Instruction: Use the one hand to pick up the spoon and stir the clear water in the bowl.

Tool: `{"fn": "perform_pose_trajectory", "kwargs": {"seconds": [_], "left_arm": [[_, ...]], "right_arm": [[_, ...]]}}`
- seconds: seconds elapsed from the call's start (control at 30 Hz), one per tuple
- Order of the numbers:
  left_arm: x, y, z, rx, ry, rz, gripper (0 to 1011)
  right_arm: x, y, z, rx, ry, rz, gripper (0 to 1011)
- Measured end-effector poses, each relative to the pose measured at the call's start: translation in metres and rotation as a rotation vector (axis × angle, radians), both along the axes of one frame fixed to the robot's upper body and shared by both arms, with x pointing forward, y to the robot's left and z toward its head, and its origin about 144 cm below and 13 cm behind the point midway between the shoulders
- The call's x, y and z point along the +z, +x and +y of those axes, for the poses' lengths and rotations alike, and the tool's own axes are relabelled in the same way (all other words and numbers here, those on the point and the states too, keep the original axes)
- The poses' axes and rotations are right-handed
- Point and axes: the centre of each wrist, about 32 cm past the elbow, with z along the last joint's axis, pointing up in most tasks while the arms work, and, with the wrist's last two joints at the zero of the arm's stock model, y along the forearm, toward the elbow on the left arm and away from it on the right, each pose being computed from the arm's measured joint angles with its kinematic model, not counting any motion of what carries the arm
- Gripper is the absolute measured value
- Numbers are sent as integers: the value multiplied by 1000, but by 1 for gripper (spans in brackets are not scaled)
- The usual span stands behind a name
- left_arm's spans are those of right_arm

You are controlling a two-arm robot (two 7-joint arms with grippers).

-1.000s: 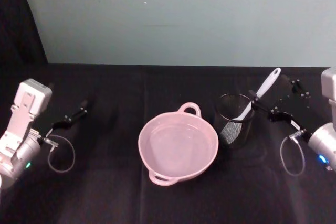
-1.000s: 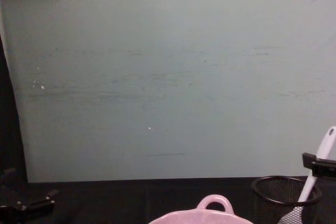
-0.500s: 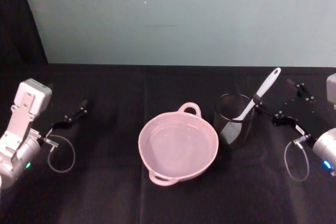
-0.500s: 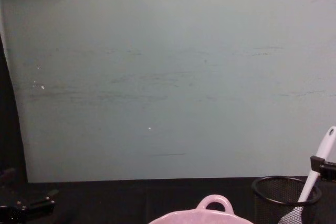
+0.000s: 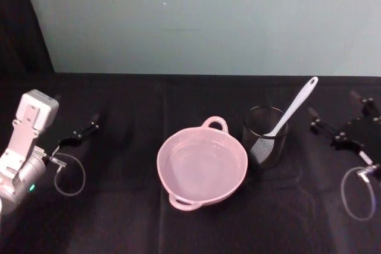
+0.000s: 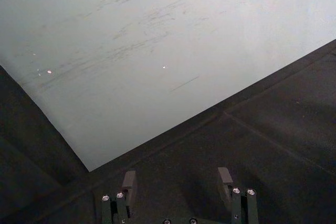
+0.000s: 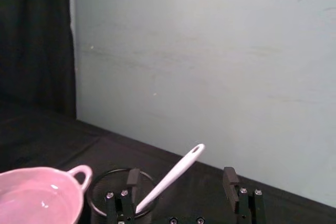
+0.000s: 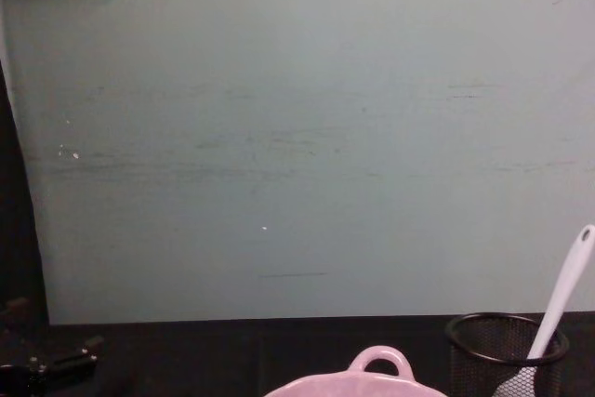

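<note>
the spoon (image 5: 293, 109) stands tilted in the mesh cup (image 5: 265, 135), just right of the bowl (image 5: 202, 165). right gripper (image 5: 338, 116) sits beside it, fingers spread, empty; left gripper (image 6: 178, 182) parked, spread too. light, stiff, slick plastic: likely best pinched mid-handle.

So the bench (image 5: 149, 218) has a matt black cloth over it, faint creases showing. The bowl (image 5: 202, 168) looks like smooth pale pink plastic with a soft sheen, and the water in it catches small glints. The spoon (image 5: 293, 109) is glossy white plastic. It stands in a cup (image 5: 265, 136) of fine black wire mesh. Behind everything the wall (image 8: 297, 137) is flat matt pale green, scuffed and streaked in places.
</note>
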Motion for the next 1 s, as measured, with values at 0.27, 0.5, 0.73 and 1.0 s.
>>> {"fn": "perform_pose_trajectory", "kwargs": {"seconds": [0.27, 0.5, 0.73, 1.0], "left_arm": [[0, 0, 0, 0, 0, 0, 1005], [0, 0, 0, 0, 0, 0, 1005], [0, 0, 0, 0, 0, 0, 1005], [0, 0, 0, 0, 0, 0, 1005]], "right_arm": [[-6, -14, -13, -95, 23, -52, 1002], [-20, -16, -20, -180, 50, -48, 1002], [-28, -14, -22, -213, 55, -34, 1002], [-49, -1, -21, -207, 77, 12, 1002]]}}
